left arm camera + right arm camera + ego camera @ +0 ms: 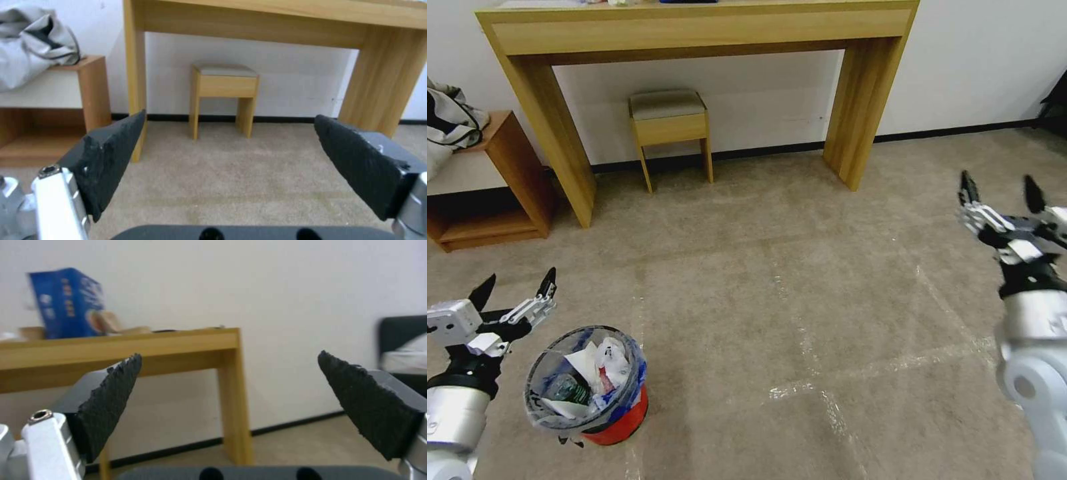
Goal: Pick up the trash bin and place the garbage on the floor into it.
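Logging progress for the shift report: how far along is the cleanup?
Looks nearly done: the trash bin stands on the floor holding litter, and the carpet in view shows no garbage. Nothing is in hand: left pincer and right pincer are both open. No step visibly remains.

The head view looks forward and down from high up onto the floor (800,293), taking in a wooden desk (694,33), a stool (668,123) beneath it and a low side shelf (500,173) at the far wall.

The left wrist view sits low, facing horizontally between the left tool (229,140) fingers toward the same stool (225,85), desk (276,20) and shelf (89,90).

The right wrist view is tilted slightly upward between the right tool (229,378) fingers, showing the shared desk (133,343) with its tabletop at about eye level.
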You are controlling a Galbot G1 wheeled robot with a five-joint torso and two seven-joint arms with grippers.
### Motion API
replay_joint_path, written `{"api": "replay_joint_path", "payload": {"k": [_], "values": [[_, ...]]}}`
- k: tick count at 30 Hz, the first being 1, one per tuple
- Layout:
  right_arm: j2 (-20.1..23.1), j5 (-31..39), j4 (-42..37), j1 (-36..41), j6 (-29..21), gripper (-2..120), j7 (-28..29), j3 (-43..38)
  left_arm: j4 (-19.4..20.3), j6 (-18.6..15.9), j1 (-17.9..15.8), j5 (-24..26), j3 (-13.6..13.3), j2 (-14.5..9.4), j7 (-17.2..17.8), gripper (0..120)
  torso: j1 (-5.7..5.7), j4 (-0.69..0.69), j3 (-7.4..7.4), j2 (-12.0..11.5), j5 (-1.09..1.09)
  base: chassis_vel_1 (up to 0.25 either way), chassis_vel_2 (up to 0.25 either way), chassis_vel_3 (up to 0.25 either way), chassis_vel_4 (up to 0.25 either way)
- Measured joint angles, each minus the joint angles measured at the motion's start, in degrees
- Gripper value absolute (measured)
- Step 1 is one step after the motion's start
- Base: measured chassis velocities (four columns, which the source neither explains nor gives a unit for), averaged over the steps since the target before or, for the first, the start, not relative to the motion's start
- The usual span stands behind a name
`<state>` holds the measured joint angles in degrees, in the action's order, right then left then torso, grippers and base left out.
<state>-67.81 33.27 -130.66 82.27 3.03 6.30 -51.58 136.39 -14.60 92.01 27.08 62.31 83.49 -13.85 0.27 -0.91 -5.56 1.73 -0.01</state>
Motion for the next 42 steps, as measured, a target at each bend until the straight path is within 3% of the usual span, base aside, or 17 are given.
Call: {"api": "replay_joint_path", "payload": {"k": [6,10,16,25,32,42], "values": [[-7.8,-8.2,-1.1,6.3,4.4,100,-1.0,-0.4,-2.5,4.6,0.0,-6.3,-4.2,0.1,-0.9,100,0.00,-0.01,0.00,0.0,0.00,0.000,0.000,0.000,0.000],[-10.3,-12.3,-1.3,9.1,5.8,100,-1.2,0.2,-4.0,5.8,0.1,-7.8,-6.4,0.2,-0.7,100,0.00,-0.01,0.00,0.0,0.00,0.000,0.000,0.000,0.000],[-13.2,-18.4,0.3,10.7,7.0,100,-1.1,3.5,-6.9,7.8,-0.4,-10.5,-9.9,0.6,0.4,100,0.00,0.00,0.00,0.0,0.00,0.000,0.000,0.000,0.000],[-15.4,-21.4,2.2,11.7,7.7,100,-0.8,9.8,-9.7,9.9,-1.6,-13.9,-14.2,2.0,1.7,100,0.00,0.00,0.00,0.0,0.00,0.000,0.000,0.000,0.000],[-14.2,-22.9,4.0,12.8,7.9,100,-2.1,16.7,-11.0,10.9,-1.9,-15.5,-15.5,3.3,2.1,100,0.00,0.00,0.00,0.0,0.00,0.000,0.000,0.000,0.000],[-14.9,-25.1,7.7,10.7,8.8,100,-2.1,17.9,-11.7,11.9,-1.8,-17.9,-15.8,4.7,3.2,100,0.01,0.00,0.00,0.0,0.01,0.000,0.000,0.000,0.000]]}}
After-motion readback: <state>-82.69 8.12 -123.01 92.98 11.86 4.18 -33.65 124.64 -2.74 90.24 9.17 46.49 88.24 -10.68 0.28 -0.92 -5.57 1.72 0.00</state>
